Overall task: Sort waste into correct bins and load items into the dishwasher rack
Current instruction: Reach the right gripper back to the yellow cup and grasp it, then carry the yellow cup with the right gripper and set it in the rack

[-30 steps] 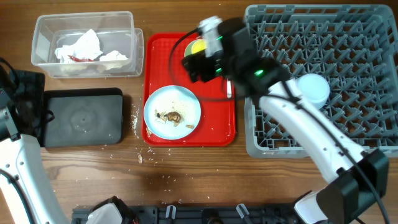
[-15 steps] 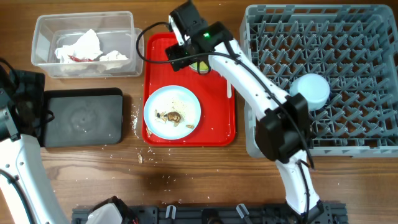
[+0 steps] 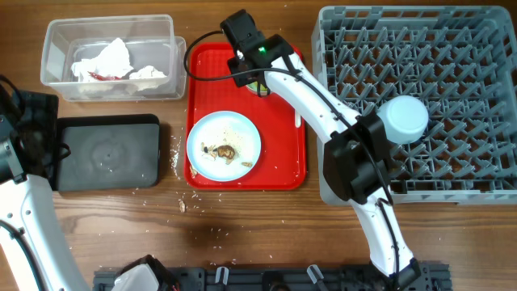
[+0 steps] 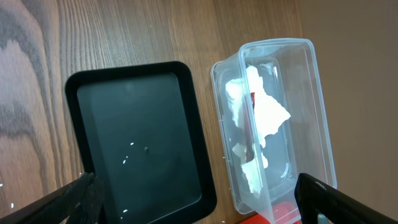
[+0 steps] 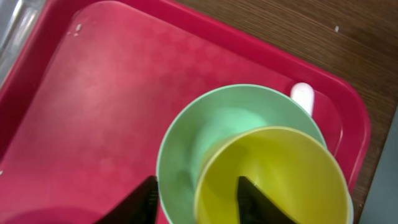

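Overhead: right hand (image 3: 246, 77) at upper middle over red tray (image 3: 284, 166). Left wrist: left hand (image 4: 196, 186) spread, empty, above black tray (image 4: 140, 149). Right wrist: fingers (image 5: 146, 196) closing, straddling the rim of yellow cup (image 5: 280, 180), which is nested in green bowl (image 5: 186, 149). Likely light, stiff, slippery plastic; pinch the cup wall.

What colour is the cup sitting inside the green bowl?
Yellow. The cup shows best in the right wrist view.

Yellow cup (image 5: 273, 180) cut off at btm edge, R wrist.
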You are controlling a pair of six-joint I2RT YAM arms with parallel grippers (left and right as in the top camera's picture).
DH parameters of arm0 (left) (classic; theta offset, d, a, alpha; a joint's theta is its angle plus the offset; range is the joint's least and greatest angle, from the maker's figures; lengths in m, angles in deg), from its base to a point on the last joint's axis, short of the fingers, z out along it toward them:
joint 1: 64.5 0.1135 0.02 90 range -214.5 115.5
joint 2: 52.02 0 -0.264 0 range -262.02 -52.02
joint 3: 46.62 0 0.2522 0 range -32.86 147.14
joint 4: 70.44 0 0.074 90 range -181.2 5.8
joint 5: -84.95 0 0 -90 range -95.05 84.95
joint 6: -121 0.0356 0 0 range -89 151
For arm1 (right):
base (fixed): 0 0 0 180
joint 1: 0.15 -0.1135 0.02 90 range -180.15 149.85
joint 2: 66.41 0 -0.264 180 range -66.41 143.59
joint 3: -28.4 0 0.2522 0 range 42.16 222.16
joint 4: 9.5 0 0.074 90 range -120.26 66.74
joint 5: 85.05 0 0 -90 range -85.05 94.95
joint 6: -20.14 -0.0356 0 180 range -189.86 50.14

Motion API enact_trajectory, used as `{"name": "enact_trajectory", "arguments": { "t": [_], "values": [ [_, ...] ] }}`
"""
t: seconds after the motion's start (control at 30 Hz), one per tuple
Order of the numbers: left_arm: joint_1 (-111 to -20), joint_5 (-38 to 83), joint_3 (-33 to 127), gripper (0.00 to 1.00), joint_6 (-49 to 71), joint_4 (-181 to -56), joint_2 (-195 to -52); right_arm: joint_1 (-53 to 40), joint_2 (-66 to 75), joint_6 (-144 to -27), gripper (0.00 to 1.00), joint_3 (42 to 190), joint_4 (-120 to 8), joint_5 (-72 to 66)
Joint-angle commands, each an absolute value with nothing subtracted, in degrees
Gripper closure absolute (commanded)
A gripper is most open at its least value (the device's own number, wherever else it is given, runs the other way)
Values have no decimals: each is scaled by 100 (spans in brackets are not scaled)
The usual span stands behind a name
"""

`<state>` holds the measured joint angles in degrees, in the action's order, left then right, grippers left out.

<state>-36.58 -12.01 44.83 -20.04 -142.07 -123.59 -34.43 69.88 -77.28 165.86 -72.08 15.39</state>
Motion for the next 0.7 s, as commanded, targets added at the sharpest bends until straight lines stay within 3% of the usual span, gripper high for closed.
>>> {"name": "enact_trajectory", "arguments": {
  "t": [0.0,0.43,0.67],
  "values": [
    [-3621,-1217,4461,0,-1888,-14196,-12337,-3393,7197,-7754,65,16730,-7221,1661],
    [-3621,-1214,4461,0,-1888,-14196,-12340,-3425,7097,-7912,95,16743,-7280,1252],
    [-3621,-1214,4461,0,-1888,-14196,-12337,-3379,6102,-8071,96,16752,-7300,1215]
  ]
}}
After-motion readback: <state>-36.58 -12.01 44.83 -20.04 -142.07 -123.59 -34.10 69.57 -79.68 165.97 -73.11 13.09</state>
